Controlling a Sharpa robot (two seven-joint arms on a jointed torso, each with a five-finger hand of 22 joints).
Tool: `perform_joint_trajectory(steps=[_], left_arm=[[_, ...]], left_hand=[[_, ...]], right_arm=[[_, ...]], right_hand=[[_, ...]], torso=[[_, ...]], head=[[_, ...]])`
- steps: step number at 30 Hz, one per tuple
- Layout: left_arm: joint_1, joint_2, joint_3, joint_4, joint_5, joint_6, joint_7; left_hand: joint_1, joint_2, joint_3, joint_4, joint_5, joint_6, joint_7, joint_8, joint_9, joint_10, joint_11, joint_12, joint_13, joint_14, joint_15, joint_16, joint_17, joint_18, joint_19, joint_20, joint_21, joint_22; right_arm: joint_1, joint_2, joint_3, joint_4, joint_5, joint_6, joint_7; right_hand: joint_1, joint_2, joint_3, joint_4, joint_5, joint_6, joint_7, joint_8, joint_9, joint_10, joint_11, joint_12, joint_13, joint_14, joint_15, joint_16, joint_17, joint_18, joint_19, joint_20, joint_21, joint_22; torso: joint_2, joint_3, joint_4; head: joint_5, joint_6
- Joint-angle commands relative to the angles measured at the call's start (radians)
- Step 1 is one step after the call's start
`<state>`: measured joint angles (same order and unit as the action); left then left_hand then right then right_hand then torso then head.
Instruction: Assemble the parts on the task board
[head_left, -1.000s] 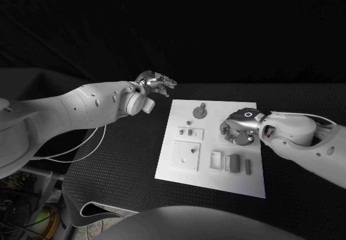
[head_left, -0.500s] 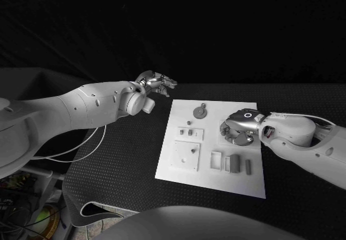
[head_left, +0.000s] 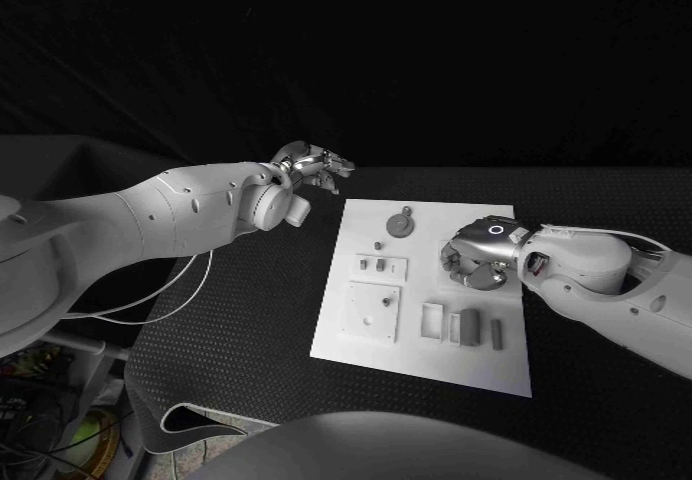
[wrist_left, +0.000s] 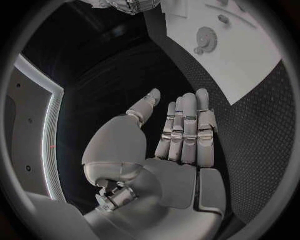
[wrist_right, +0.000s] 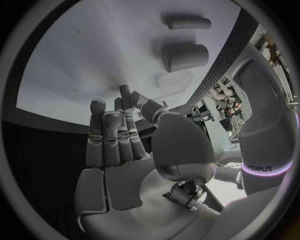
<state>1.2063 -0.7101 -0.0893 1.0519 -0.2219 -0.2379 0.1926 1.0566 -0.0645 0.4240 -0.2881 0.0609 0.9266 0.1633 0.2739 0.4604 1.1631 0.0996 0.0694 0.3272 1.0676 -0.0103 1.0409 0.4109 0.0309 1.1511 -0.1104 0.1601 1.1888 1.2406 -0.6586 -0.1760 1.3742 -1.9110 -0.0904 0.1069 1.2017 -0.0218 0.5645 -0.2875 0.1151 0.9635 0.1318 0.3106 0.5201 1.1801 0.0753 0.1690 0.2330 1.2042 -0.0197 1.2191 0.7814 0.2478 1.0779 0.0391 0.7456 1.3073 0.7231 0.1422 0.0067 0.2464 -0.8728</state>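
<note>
Task board (head_left: 433, 345): white plate at frame center on the black table (head_left: 231, 330).

Gear-like round part (head_left: 400, 223) sits near the board's top edge, with a small peg (head_left: 378, 244) just below it. A small plate with 2 studs (head_left: 381, 265) is on the left side of the board, and a larger plate (head_left: 372, 310) is below that. 2 block-shaped parts (head_left: 467, 326) and a thin bar (head_left: 496, 333) lie toward the lower right of the board.

Left hand (head_left: 310, 166): upper left of the board, off it, above the black table. In the wrist view its fingers (wrist_left: 187, 127) are straight and side by side, thumb apart, holding nothing.

Right hand (head_left: 480, 257): over the board's right-center area. In the wrist view its fingers (wrist_right: 112, 135) are extended and close together, a small peg held between thumb and fingertips. 2 cylinder-shaped parts (wrist_right: 184, 56) lie on the board beyond the fingertips.
</note>
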Motion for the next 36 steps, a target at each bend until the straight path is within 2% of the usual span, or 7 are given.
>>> perform_joint_trajectory(steps=[1,15,23,30,36], left_arm=[[0.001,0.002,0.001,0.001,-0.002,0.012,0.005],[0.001,0.004,0.001,-0.003,-0.002,0.013,0.005],[0.001,0.003,0.001,-0.004,-0.003,0.012,0.005],[0.001,0.005,0.001,-0.003,-0.003,0.012,0.005],[0.001,0.004,0.001,-0.002,-0.003,0.011,0.005]], left_hand=[[-0.003,0.004,-0.002,0.0,-0.002,-0.009,-0.001,0.003,-0.002,-0.006,0.002,0.005,0.001,0.01,0.001,-0.006,0.001,0.014,0.008,0.002,-0.005,0.002],[-0.004,0.004,-0.002,0.0,-0.002,-0.009,-0.001,0.003,-0.002,-0.007,0.002,0.005,0.001,0.01,0.001,-0.006,0.002,0.014,0.008,0.002,-0.006,0.002],[-0.004,0.005,-0.002,0.0,-0.002,-0.01,0.0,0.003,-0.002,-0.007,0.002,0.005,0.002,0.01,0.001,-0.006,0.002,0.014,0.008,0.002,-0.006,0.002],[-0.004,0.005,-0.002,0.0,-0.002,-0.01,0.0,0.003,-0.002,-0.007,0.002,0.005,0.002,0.01,0.001,-0.007,0.002,0.014,0.008,0.002,-0.007,0.002],[-0.005,0.005,-0.002,0.0,-0.002,-0.01,0.0,0.003,-0.002,-0.007,0.002,0.005,0.002,0.01,0.001,-0.007,0.002,0.014,0.008,0.002,-0.007,0.002]], right_arm=[[-0.001,0.001,0.0,-0.001,-0.033,-0.024,0.0],[-0.001,-0.006,0.0,0.021,-0.036,-0.055,0.006],[0.002,-0.032,0.002,0.072,-0.039,-0.063,-0.002],[0.014,-0.042,0.016,0.108,-0.053,-0.075,-0.011],[0.015,-0.045,0.03,0.138,-0.056,-0.108,-0.015]], right_hand=[[0.01,0.018,0.002,-0.005,0.004,0.012,0.001,0.004,0.001,0.023,0.007,0.006,0.005,0.004,-0.008,0.004,-0.001,0.014,0.005,-0.007,0.005,0.021],[0.023,0.02,0.001,-0.005,0.004,0.03,-0.004,0.008,0.0,0.049,-0.005,0.01,0.017,0.013,-0.02,0.006,-0.002,0.014,0.014,-0.013,0.012,0.02],[0.026,0.018,0.001,-0.005,0.004,0.034,-0.005,0.008,0.0,0.054,-0.007,0.01,0.019,0.016,-0.022,0.006,-0.003,0.014,0.017,-0.014,0.014,0.02],[0.027,0.015,0.001,-0.005,0.004,0.037,-0.006,0.008,0.0,0.057,-0.008,0.009,0.021,0.017,-0.023,0.006,-0.003,0.014,0.019,-0.015,0.015,0.02],[0.028,0.013,0.001,-0.004,0.004,0.039,-0.007,0.009,-0.001,0.059,-0.009,0.01,0.023,0.019,-0.024,0.006,-0.003,0.014,0.02,-0.015,0.015,0.02]], torso=[[0.0,0.0001,-0.0001],[0.0,0.0004,0.0005],[0.0,-0.0002,-0.0004],[0.0,-0.0002,-0.0009],[0.0,-0.0002,-0.0003]], head=[[0.0,0.0],[0.004,0.0],[0.009,0.0],[0.014,0.0],[0.017,0.0]])
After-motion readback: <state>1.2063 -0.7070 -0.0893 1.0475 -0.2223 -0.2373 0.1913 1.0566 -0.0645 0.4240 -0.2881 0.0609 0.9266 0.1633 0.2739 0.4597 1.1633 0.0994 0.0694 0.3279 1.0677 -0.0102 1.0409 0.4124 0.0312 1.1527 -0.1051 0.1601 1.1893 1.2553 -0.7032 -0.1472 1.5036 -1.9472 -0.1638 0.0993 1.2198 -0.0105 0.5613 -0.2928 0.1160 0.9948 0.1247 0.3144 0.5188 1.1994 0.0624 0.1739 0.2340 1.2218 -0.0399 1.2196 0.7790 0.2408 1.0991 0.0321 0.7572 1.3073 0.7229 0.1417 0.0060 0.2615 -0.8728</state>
